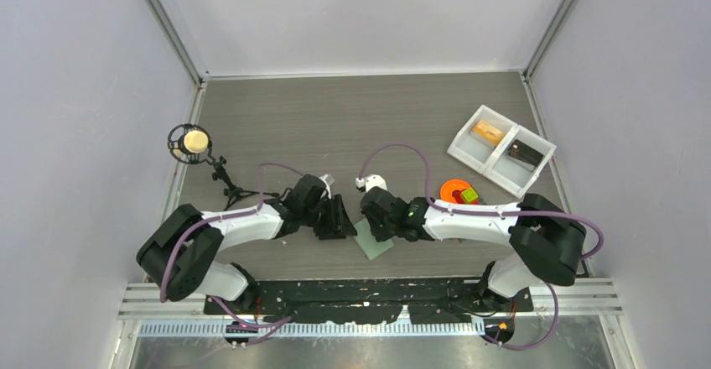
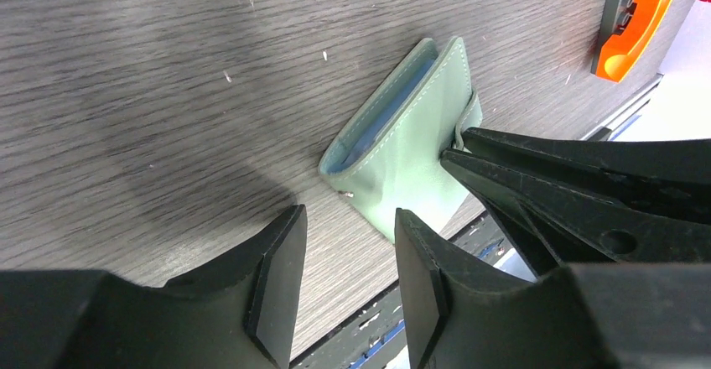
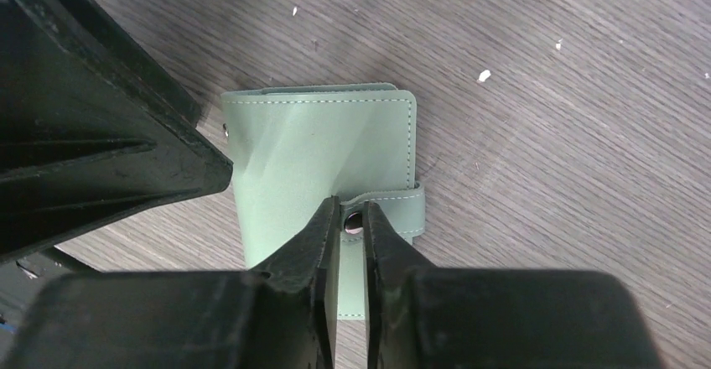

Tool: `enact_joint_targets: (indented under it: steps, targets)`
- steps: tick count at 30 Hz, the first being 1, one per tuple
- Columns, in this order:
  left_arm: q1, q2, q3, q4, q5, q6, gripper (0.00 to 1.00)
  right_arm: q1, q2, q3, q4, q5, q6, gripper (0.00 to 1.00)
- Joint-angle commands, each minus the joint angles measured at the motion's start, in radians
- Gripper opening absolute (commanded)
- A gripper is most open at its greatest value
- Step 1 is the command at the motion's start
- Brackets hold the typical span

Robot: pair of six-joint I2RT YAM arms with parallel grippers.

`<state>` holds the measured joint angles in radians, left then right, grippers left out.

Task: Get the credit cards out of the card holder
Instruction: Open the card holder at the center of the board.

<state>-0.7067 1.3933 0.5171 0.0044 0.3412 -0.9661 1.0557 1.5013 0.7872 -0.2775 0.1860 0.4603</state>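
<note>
Right jaws — tight on card holder [image 3: 319, 142] tab [image 3: 394, 207]

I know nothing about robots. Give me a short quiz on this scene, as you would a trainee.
1. True or false: the card holder lies open.
2. Fill in: the left pincer is ___ (open or shut).
3. The right pincer nips the holder's: A strap, B spine, C card.

Key: 1 false; 2 open; 3 A.
</note>
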Motion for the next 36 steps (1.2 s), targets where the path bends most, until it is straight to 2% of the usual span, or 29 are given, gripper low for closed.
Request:
enact_joint_targets:
  steps: [1,2,4,17,25,36]
  targets:
    - [-0.002,0.009,0.001,0.024,-0.001,0.006,0.45,0.016,0.025,-0.003,-0.002,0.046,0.037,0.1]
    - [-0.002,0.011,0.002,0.021,-0.004,0.009,0.44,0.016,0.016,-0.005,0.0,0.047,0.039,0.06]
    - [-0.002,0.021,0.005,0.017,-0.008,0.013,0.44,0.016,0.001,-0.011,0.01,0.046,0.042,0.05]
    - [-0.002,0.086,0.025,0.019,-0.011,0.027,0.4,-0.001,-0.115,-0.055,0.109,-0.027,0.075,0.05]
    - [-0.002,0.117,0.039,0.005,-0.017,0.039,0.36,-0.096,-0.233,-0.168,0.234,-0.15,0.116,0.05]
    - [-0.002,0.148,0.058,-0.001,-0.025,0.057,0.33,-0.165,-0.28,-0.258,0.388,-0.284,0.176,0.05]
